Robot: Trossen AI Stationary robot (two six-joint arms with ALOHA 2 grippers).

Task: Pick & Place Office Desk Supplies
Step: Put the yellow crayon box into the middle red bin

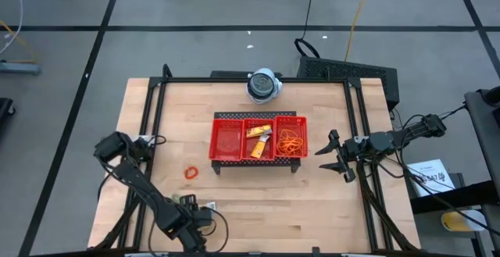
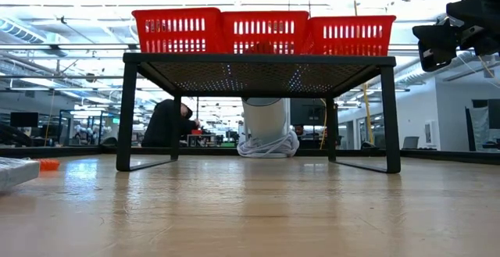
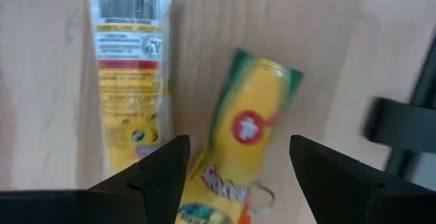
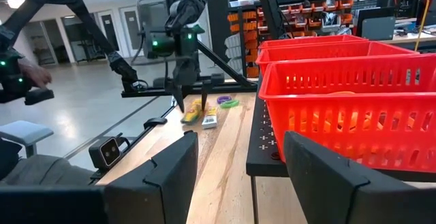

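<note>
The left gripper (image 3: 235, 166) hangs with its fingers spread wide, holding nothing, just above two yellow packets (image 3: 133, 88) lying side by side on the table (image 1: 258, 202) near its front edge. One packet shows a barcode, a red band and small print; the other (image 3: 248, 135) is tilted, edged in green with a red-and-white mark. Beside them lie small rings (image 4: 228, 103), seemingly purple and green. An orange rubber band (image 1: 191, 173) sits alone left of the red tray (image 1: 258, 138), whose compartments hold more packets and bands. The right gripper (image 1: 334, 154) waits released beside the tray.
</note>
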